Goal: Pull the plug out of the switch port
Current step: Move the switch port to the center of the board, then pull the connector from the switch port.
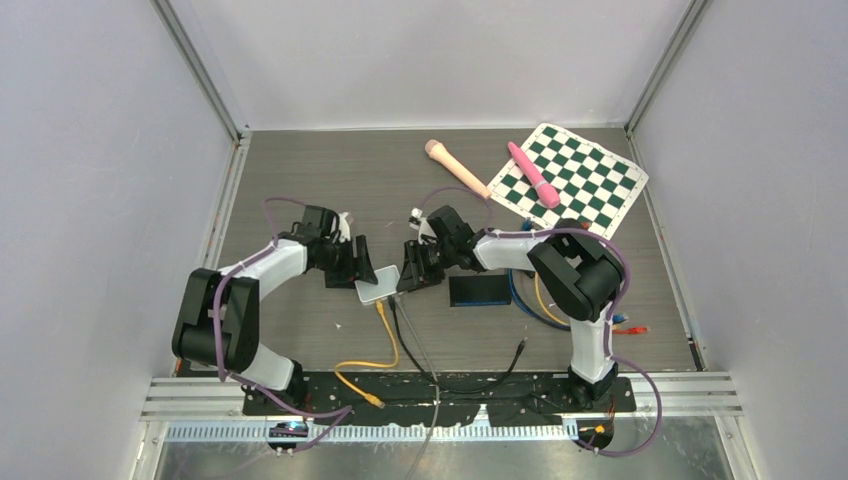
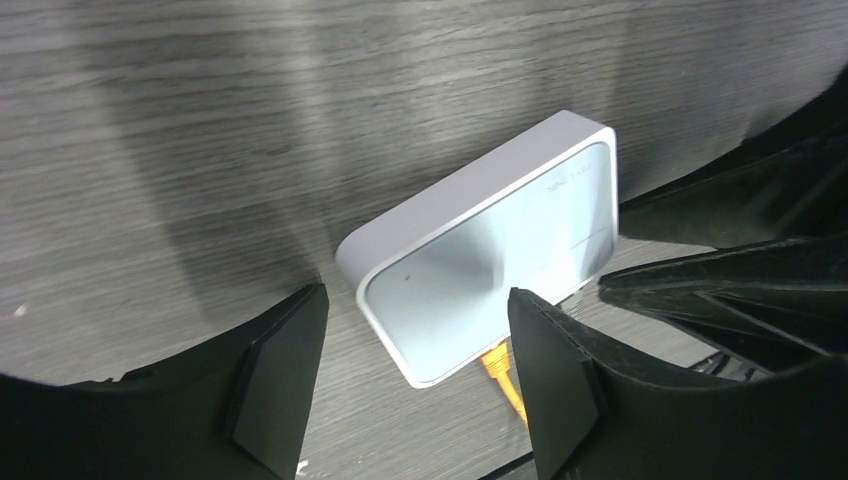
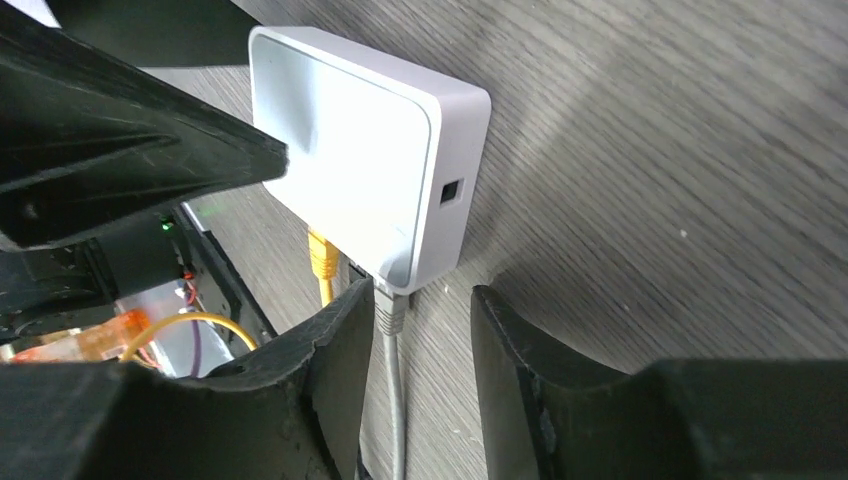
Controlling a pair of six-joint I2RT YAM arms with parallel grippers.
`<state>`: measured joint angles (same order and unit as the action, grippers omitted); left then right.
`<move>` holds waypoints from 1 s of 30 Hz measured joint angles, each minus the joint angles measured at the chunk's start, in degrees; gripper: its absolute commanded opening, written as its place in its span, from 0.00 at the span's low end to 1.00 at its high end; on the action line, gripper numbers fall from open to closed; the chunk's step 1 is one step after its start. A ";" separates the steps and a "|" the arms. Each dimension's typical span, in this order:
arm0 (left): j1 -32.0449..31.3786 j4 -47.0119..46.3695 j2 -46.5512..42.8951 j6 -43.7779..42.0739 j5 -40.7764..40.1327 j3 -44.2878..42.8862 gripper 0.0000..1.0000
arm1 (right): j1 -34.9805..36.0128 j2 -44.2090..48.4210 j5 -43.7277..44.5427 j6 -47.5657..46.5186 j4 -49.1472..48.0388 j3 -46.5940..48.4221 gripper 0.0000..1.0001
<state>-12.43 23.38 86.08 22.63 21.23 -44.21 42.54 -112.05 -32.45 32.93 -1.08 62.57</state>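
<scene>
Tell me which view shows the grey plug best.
Right wrist: grey plug seated in the white switch, inside the right end effector. Left wrist: hidden behind the switch. Top: too small to make out.

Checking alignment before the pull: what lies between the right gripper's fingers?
The grey cable, just behind its plug in the white switch; shown in the right wrist view.

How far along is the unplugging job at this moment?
Done: both grippers are positioned at the switch. In hand: the left gripper straddles its body, open; the right gripper, jaws open, flanks the grey plug. Remaining: gripping and pulling; grey plug and yellow plug sit in their ports.
</scene>
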 measured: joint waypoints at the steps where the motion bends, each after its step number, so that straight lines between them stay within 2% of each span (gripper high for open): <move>1: -0.04 0.72 -0.68 -0.33 -0.96 0.00 0.81 | 0.00 0.59 0.94 -0.66 0.70 -0.13 0.50; 6: -0.04 4.48 -8.70 -1.88 -6.91 0.07 0.99 | 0.04 4.74 4.90 -3.28 4.35 -1.60 0.53; 11: -0.17 5.20 -21.35 -4.09 -11.98 0.50 0.99 | 0.04 12.24 6.97 -4.15 4.04 -5.29 0.54; 18: -0.48 1.38 -38.66 -7.13 -19.76 3.43 0.99 | 0.52 21.31 8.00 -3.50 -3.72 -12.81 0.54; 23: -0.48 -2.36 -39.30 -9.01 -24.74 6.56 0.98 | 1.36 22.53 8.22 -2.19 -7.72 -15.80 0.54; 30: -2.36 -3.85 -31.39 -22.91 -18.08 6.93 1.00 | 1.62 22.01 7.41 0.17 -11.34 -16.92 0.54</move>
<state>-14.79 19.53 54.70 -0.27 3.16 -37.28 44.16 -90.04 -25.04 33.10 -12.43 45.65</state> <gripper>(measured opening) 0.994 0.539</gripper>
